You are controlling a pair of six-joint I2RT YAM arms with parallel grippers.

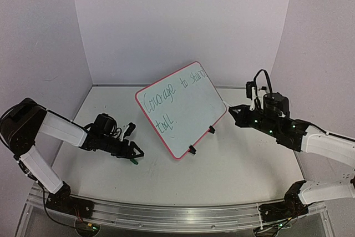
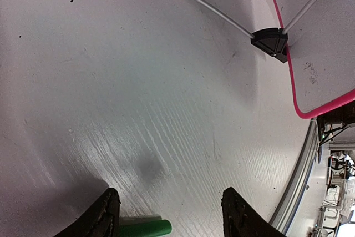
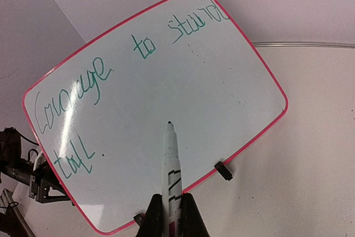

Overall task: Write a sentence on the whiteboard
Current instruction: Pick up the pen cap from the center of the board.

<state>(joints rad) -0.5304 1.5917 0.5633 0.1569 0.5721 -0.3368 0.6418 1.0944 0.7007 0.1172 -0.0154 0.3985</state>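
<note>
The whiteboard (image 1: 195, 116) stands tilted mid-table, pink-framed. The sentence (image 1: 166, 95) in green cursive reads "Courage to stand" with "tall." below. My right gripper (image 1: 232, 109) hovers at the board's right edge. In the right wrist view the right gripper (image 3: 170, 215) is shut on a white marker (image 3: 171, 159), whose dark tip points at the bare face of the whiteboard (image 3: 222, 81) below the sentence (image 3: 72, 87); I cannot tell if it touches. My left gripper (image 1: 136, 152) lies low on the table left of the board. In the left wrist view the left gripper (image 2: 173, 217) is open, with a green cap (image 2: 145, 228) against one finger.
Two black clip feet (image 1: 192, 149) hold the board's lower edge. A wire stand (image 2: 216, 9) props the whiteboard (image 2: 327, 43) from behind. A metal rail (image 1: 166, 215) runs along the near table edge. White walls close in the back and sides.
</note>
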